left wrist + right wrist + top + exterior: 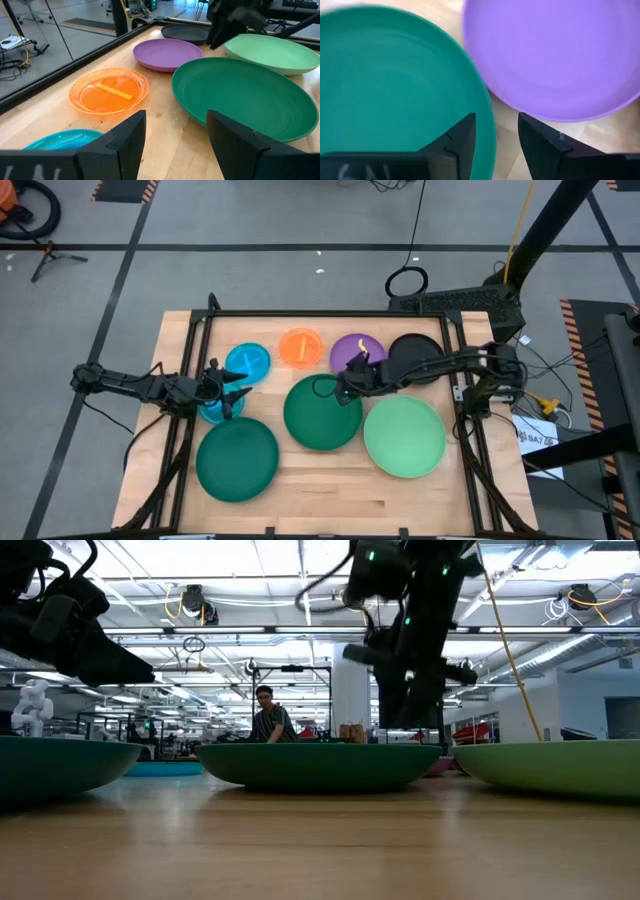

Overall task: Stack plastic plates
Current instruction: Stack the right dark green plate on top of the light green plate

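Hovering right gripper | parted, unladen | between dark green plate, purple plate

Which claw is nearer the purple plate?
The right. The right claw hangs open over the gap between the purple plate and the middle dark green plate. The left claw is across the table, open over the cyan plates.

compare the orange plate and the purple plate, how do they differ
The orange plate is see-through; the purple plate is opaque. The orange one is smaller than the purple one. The orange one has a yellow strip lying in it; the purple one, in the left wrist view, holds nothing. Both are round, shallow and lie flat on the table.
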Controlling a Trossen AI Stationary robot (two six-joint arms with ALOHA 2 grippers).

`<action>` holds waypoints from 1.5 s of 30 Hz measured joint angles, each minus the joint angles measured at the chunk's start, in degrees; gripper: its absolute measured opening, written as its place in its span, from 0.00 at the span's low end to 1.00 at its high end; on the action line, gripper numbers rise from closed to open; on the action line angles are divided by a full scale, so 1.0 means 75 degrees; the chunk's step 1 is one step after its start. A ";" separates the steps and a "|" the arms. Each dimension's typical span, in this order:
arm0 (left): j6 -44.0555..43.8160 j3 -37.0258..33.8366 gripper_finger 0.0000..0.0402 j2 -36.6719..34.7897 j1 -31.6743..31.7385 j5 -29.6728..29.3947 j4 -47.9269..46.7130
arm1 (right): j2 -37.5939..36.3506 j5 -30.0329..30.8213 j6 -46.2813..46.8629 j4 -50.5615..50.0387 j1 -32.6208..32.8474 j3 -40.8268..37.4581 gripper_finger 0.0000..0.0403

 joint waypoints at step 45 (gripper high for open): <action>-0.0310 0.0000 0.53 0.0001 -0.0003 0.0000 0.0012 | -0.1466 -0.0472 -0.0865 0.0227 -0.0304 -0.0020 0.01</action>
